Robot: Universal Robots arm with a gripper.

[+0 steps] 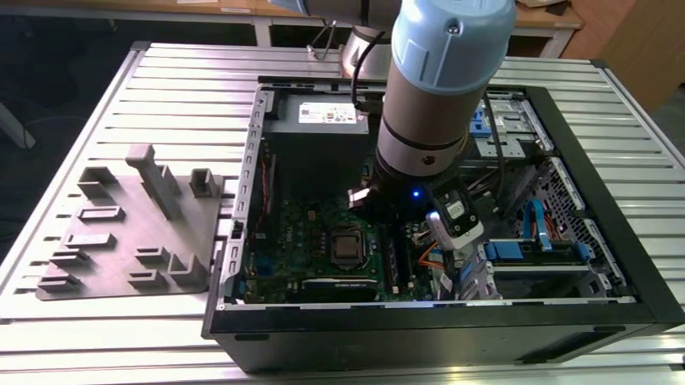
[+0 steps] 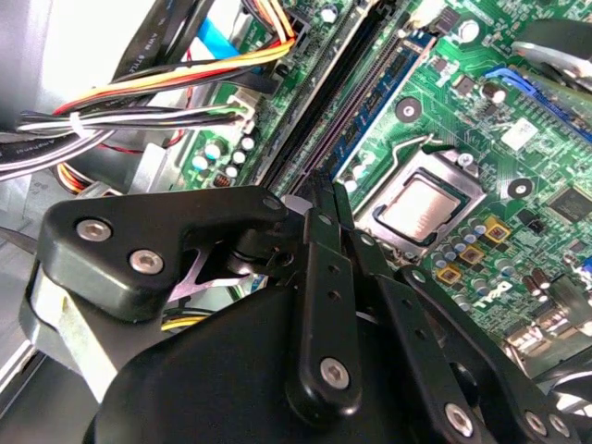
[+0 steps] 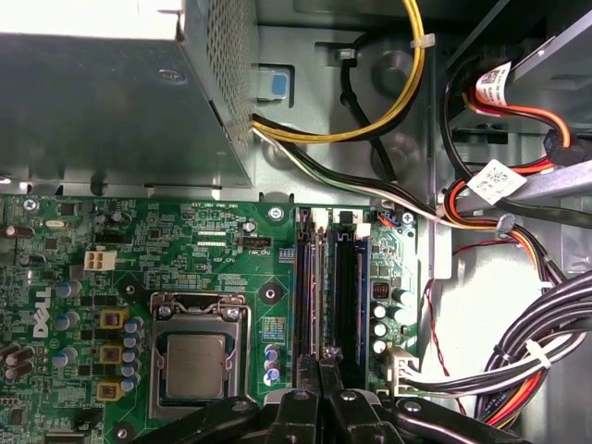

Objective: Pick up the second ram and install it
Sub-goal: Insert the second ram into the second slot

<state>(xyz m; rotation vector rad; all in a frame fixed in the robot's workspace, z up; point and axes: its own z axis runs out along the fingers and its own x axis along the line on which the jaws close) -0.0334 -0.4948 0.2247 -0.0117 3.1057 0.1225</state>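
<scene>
One arm (image 1: 439, 96) reaches down into the open case (image 1: 631, 265) on the bench (image 1: 182, 80). Gripper (image 3: 320, 365) sits low over the memory slots, beside the processor socket (image 3: 196, 356) on the green motherboard (image 3: 222, 250). Jaws closed to a thin line in both wrist views. A thin pale edge runs out from between the tips along one slot. I take it for the second ram (image 3: 321, 287), seen edge-on and pinched by its top. Step in hand, by my reading: the install, with the stick at or in its slot, full seating not confirmed. Judgement: a seating press calls for the stick square to the slot along its whole length and force straight down, with the cable bundle (image 3: 518, 361) kept clear.
</scene>
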